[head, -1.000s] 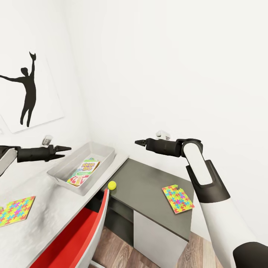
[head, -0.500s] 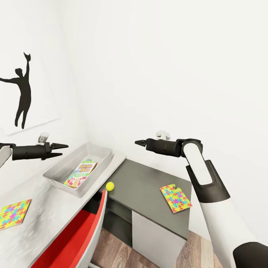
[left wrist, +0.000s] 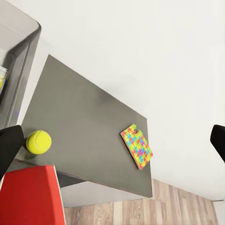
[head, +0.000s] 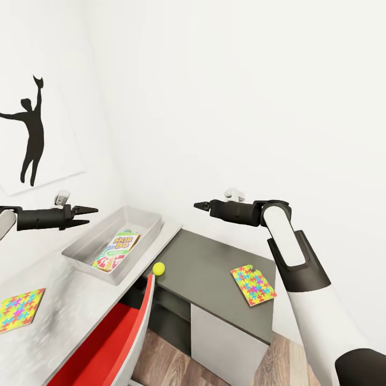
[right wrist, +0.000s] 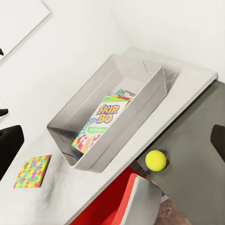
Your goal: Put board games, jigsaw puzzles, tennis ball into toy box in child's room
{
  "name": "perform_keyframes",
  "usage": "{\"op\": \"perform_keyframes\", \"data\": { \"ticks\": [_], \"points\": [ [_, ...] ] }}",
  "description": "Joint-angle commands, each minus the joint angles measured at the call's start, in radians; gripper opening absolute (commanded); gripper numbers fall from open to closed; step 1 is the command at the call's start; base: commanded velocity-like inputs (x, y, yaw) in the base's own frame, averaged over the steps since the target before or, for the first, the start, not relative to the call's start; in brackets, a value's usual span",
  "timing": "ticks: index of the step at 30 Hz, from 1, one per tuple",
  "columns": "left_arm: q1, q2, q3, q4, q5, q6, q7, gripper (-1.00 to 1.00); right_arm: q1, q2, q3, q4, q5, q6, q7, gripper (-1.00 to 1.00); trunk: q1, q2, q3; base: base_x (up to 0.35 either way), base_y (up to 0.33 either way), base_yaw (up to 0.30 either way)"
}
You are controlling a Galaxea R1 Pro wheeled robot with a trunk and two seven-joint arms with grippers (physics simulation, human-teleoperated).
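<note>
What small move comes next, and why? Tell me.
Probably lower the right gripper toward the tennis ball. It hangs empty above the dark cabinet top, where the ball sits loose near the edge, outside the toy box that already holds the SKIP-BO box.

I hold both arms out level, empty. My left end effector (head: 92, 214) points rightward with its fingers spread apart; my right end effector (head: 199, 205), forearm bent across, points leftward, fingers also spread apart.
</note>
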Motion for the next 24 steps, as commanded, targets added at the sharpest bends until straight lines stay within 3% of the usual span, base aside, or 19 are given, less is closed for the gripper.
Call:
{"op": "perform_keyframes", "data": {
  "ticks": [1,24],
  "points": [
    [-0.002,0.001,-0.004,0.001,0.001,0.003,-0.003,1.00,-0.001,0.000,0.001,-0.001,-0.010,0.001,-0.010,1.00,0.001,-0.002,-0.002,0.000,0.001,-0.001],
    [-0.001,0.003,-0.003,0.001,0.001,0.000,-0.003,1.00,-0.002,0.003,-0.002,0.003,-0.008,0.001,-0.010,1.00,0.001,-0.002,-0.002,-0.040,0.000,0.000]
  ]
}}
